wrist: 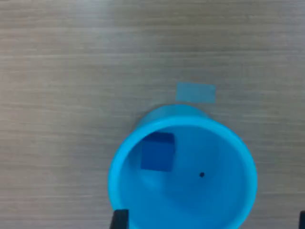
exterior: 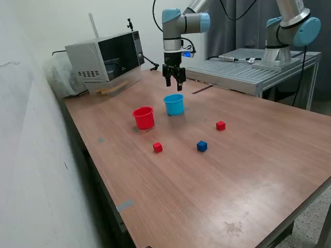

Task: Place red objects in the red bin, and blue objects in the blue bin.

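The hand (exterior: 173, 82) hangs open and empty above the light blue cup (exterior: 174, 104), a small dark blue cube (wrist: 157, 151) sitting inside against its wall, red cup (exterior: 144, 118) just beside it on the tabletop (exterior: 248, 155).

Wooden table (exterior: 248, 170), brown grain, worn scuffed patch near its front edge. Microwave (exterior: 106, 61) at the far corner, toward the exterior view's left, door dark, set against a white wall (exterior: 36, 155). Grey metal platform (exterior: 248, 70) behind the table. Small strips of blue tape (wrist: 196, 92) stuck flat on the tabletop.
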You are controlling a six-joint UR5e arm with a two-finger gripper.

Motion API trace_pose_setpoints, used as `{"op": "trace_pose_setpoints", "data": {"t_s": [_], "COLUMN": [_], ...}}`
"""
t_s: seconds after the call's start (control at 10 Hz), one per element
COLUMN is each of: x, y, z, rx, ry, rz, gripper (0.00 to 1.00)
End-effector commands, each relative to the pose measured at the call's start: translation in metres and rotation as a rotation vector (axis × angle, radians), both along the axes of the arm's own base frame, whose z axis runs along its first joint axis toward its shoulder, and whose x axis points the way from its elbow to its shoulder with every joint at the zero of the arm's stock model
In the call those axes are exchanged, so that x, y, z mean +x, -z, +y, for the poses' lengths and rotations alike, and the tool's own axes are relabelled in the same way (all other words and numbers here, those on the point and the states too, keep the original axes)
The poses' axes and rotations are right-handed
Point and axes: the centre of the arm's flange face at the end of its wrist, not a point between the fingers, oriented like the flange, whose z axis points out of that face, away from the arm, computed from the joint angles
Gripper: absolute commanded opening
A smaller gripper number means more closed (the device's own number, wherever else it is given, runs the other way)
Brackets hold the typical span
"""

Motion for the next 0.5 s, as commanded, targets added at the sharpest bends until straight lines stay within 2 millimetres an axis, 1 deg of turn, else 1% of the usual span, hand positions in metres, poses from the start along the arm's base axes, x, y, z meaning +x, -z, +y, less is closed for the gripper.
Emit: {"op": "trace_pose_setpoints", "data": {"t_s": [0.0, 0.2, 0.3, 0.4], "x": [0.003, 0.019, 0.027, 0.027], "y": [-0.031, -0.053, -0.062, -0.079], "z": [-0.059, -0.165, -0.214, -0.260], "rx": [0.007, -0.002, -0.005, -0.009], "ry": [-0.078, -0.242, -0.277, -0.301], "rz": [0.021, -0.008, 0.008, 0.043], "gripper": [1.00, 1.00, 1.00, 1.00]}}
